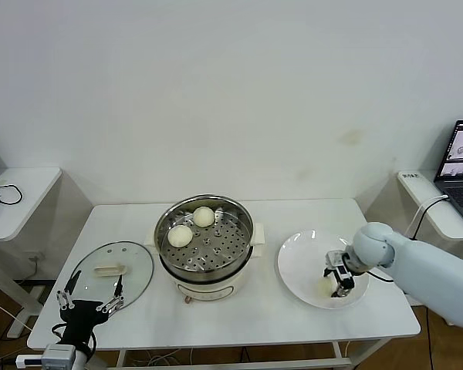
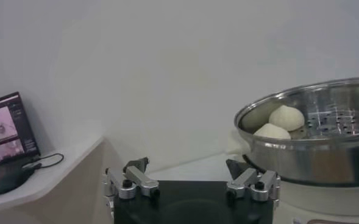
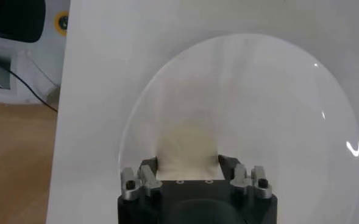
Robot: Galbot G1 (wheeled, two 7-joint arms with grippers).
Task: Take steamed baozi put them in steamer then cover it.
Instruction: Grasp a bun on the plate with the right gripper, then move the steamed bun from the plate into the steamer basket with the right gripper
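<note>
Nearest the head camera, left gripper (image 1: 89, 302), jaws spread wide and holding nothing, parked low at the table (image 1: 247, 320) front corner. Just beyond those jaws, one round glass lid (image 1: 112, 270) with a cream handle, lying flat. Farther off on the right, right gripper (image 1: 340, 282) down over one white plate (image 1: 301, 258), jaws closed around one steamed baozi (image 3: 187, 149), smooth, cream-white, round, pressed between the pads. Well apart from both sets of jaws, at table centre, one shiny perforated steamer (image 1: 234, 231) on a cream pot, two more pale round buns (image 1: 192, 226) inside, side by side toward its rear left. Three counted in all.
</note>
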